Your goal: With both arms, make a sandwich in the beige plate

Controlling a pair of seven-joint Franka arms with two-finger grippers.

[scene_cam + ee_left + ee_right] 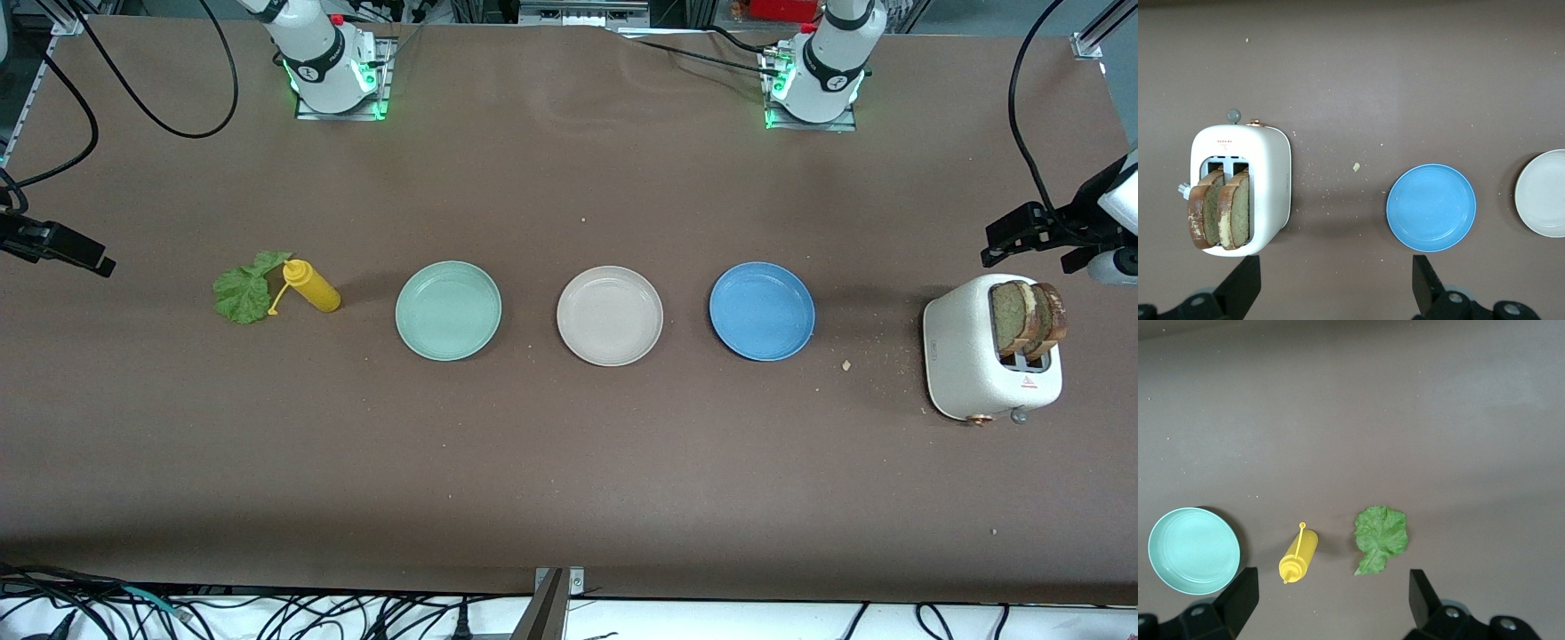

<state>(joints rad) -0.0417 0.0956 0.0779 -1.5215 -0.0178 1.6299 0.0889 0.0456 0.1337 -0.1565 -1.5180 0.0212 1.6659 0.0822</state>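
Two toasted bread slices (1027, 316) (1218, 213) stand upright in the slots of a white toaster (978, 373) (1271, 173) at the left arm's end of the table. A green lettuce leaf (247, 289) (1381, 537) lies flat at the right arm's end. The beige plate (610, 316) (1543, 193) sits bare in the middle of the row of three plates. My left gripper (1013, 236) (1336, 283) hangs open high over the table near the toaster. My right gripper (62, 247) (1331, 597) hangs open high over the table near the lettuce. Neither holds anything.
A yellow squeeze bottle (311, 286) (1298, 555) lies on its side beside the lettuce. A mint-green plate (448, 310) (1194, 551) and a blue plate (762, 310) (1431, 207) flank the beige one. Crumbs lie scattered between the blue plate and the toaster.
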